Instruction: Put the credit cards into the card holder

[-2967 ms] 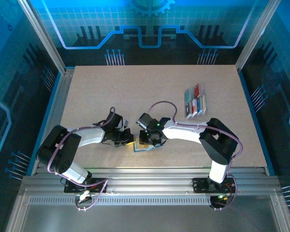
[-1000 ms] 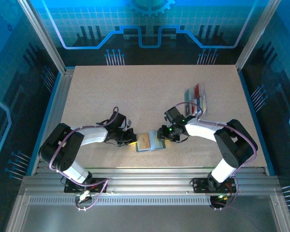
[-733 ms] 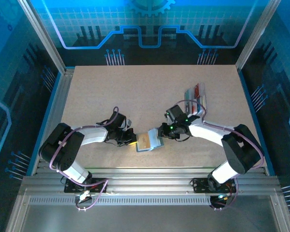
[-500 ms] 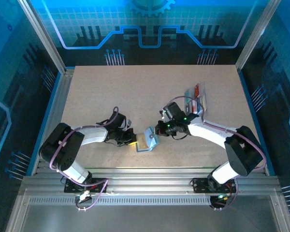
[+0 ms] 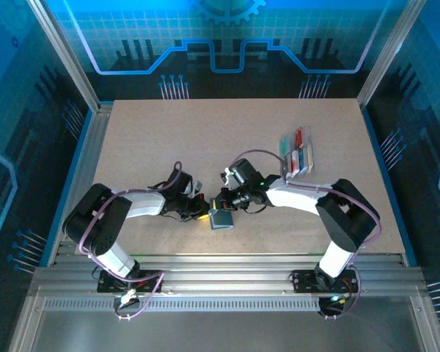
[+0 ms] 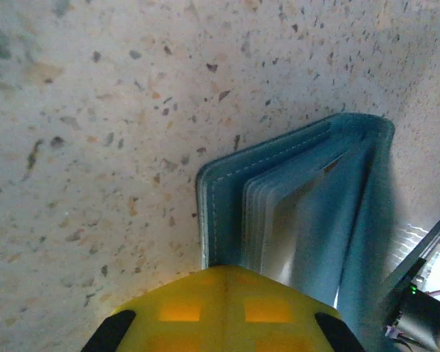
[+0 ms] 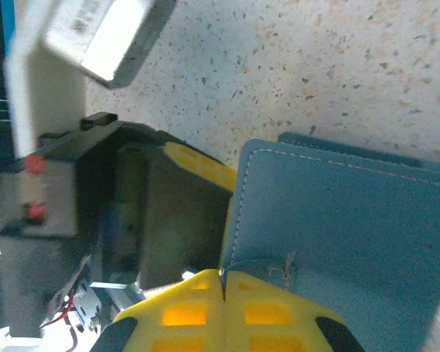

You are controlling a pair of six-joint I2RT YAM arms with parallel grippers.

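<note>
Down at the near edge of the bench (image 5: 205, 139) lies the card holder (image 5: 221, 218), slate-blue, its clear sleeves fanned in the left wrist view. The left pincer (image 6: 220, 293) has its yellow pads pressed tight together on the holder's edge. From the other side, the right pincer (image 7: 224, 287) is squeezed shut too, pinching the holder's stitched cover. Further back on the right, well apart, the credit cards (image 5: 296, 154) stand in a clear tray (image 5: 310, 169).

Matt, stitched leather-look card holder (image 7: 337, 242) on speckled, grainy chipboard-like table (image 7: 315, 66)
</note>
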